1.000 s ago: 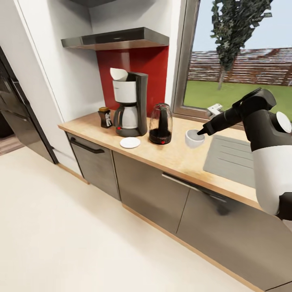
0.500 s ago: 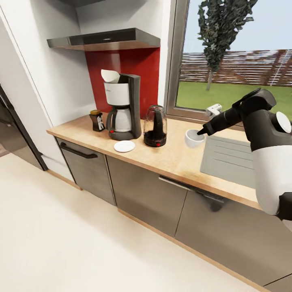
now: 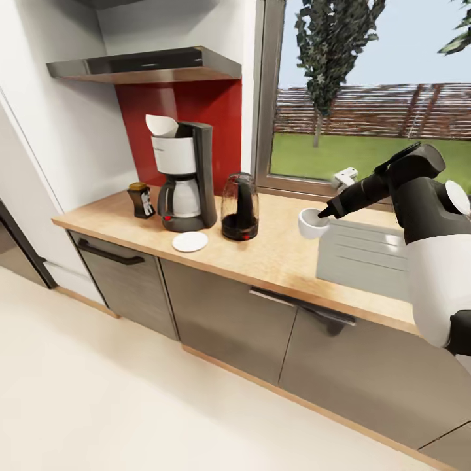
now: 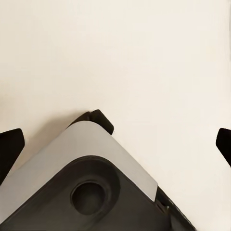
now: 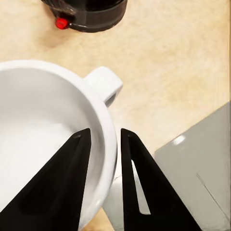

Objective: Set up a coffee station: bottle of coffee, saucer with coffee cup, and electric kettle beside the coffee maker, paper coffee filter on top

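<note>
Right gripper pinches cup rim above countertop, right of kettle. Wrist view reveals cup handle. Left gripper: fingertips spread wide over floor.

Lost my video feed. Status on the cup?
Right gripper pinching coffee cup by its rim, above the countertop. Saucer bare, before the coffee maker. Electric kettle stands between cup and saucer.
</note>
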{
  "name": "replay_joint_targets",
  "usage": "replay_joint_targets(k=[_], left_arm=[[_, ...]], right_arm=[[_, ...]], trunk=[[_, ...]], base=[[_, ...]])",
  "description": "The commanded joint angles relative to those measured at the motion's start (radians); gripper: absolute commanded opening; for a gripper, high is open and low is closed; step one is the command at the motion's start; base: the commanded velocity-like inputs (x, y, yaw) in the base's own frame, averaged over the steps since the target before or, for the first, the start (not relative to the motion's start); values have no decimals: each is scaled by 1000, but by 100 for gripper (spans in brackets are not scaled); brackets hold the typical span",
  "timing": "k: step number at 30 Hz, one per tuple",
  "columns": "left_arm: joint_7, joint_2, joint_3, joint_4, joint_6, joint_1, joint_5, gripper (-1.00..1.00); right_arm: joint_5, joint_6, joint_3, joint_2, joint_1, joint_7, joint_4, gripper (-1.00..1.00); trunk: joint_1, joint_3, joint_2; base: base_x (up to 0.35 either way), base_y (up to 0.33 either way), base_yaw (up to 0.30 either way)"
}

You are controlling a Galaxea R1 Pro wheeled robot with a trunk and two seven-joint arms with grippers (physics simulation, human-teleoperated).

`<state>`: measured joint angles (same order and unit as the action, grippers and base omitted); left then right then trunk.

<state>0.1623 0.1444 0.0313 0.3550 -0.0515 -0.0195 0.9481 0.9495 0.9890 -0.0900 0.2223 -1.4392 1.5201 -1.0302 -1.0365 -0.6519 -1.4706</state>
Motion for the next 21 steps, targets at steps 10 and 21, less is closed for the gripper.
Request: replay_joint_targets(k=[10, 21], left_arm=[[5, 0, 2, 1, 1, 0, 6, 100], [5, 0, 2, 1, 1, 0, 6, 100]], right_arm=[[9, 11, -2, 0, -1, 11, -1, -100], [9, 11, -2, -1, -1, 11, -1, -100]], trunk=[[0, 4, 0], [0, 14, 0]], base=[[0, 246, -112], [-28, 52, -174]])
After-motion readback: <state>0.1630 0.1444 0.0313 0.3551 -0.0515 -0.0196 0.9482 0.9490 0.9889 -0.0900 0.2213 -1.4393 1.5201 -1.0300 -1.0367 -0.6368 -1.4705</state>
